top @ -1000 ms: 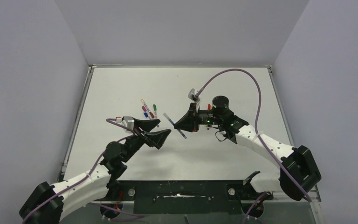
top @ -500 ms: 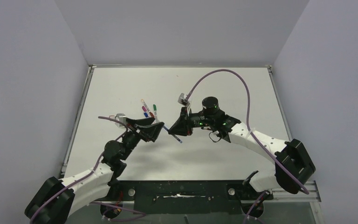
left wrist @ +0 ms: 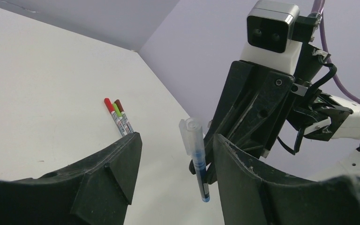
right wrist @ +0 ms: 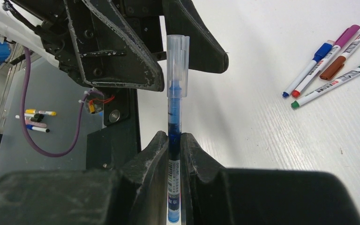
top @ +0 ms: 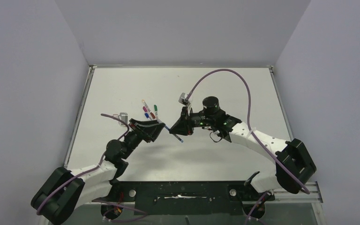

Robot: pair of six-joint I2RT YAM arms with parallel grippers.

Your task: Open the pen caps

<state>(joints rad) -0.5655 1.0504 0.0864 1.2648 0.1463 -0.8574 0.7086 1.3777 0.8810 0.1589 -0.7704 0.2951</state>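
Note:
My right gripper is shut on the barrel of a blue pen and holds it above the table. The pen's clear cap is on and points at my left gripper. That gripper is open, its jaws on either side of the cap without touching it. From above, the two grippers meet at mid-table, with the pen's tail sticking out below. Several other pens with coloured caps lie on the table behind; they also show in the right wrist view and the left wrist view.
The white table is walled at the back and on both sides. A black base rail runs along the near edge. A few spare pens lie on a lower surface beyond the table edge.
My right gripper has carried the pen left and my left gripper has stayed in about the same place, so that its open jaws now flank the cap. There has been little motion in the last half second.

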